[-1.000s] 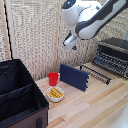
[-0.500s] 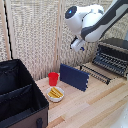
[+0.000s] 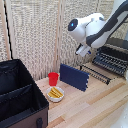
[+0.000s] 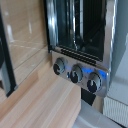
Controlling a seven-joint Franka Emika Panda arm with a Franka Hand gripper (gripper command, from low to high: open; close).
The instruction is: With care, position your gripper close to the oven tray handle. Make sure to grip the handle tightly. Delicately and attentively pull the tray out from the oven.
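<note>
While the gripper [image 3: 81, 49], whose opening cannot be told, is held high above the handle [image 3: 95, 74], the tray [image 3: 102, 69] is seen lying outside the oven [image 3: 118, 47], presumably so a descent can be lined up.

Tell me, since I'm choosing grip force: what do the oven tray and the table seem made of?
The oven tray looks like thin black-coated metal wire, judging by its parallel bars. The table looks like pale, lightly finished wood, with visible plank seams.
</note>
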